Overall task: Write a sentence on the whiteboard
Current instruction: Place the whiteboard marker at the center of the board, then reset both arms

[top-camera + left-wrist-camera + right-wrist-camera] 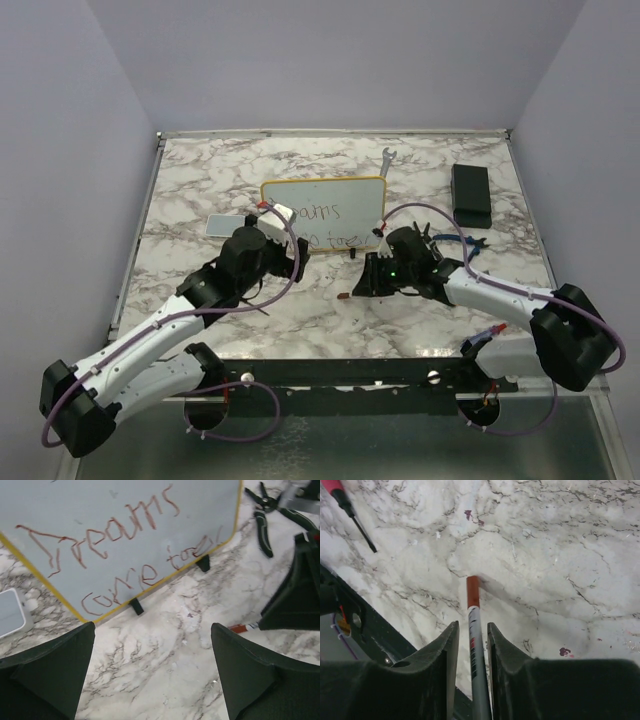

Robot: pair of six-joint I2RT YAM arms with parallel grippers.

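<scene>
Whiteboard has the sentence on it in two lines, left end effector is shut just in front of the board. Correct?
Not quite. The left end effector is open, not shut: the left wrist view shows its fingers standing wide apart. The rest holds: the sentence sits in two lines on the whiteboard, and that end effector is just in front of the board.

The table top looked smooth, marble-patterned and faintly glossy; the whiteboard had a smooth face and yellow plastic frame; the left gripper had matt black plastic fingers
</scene>
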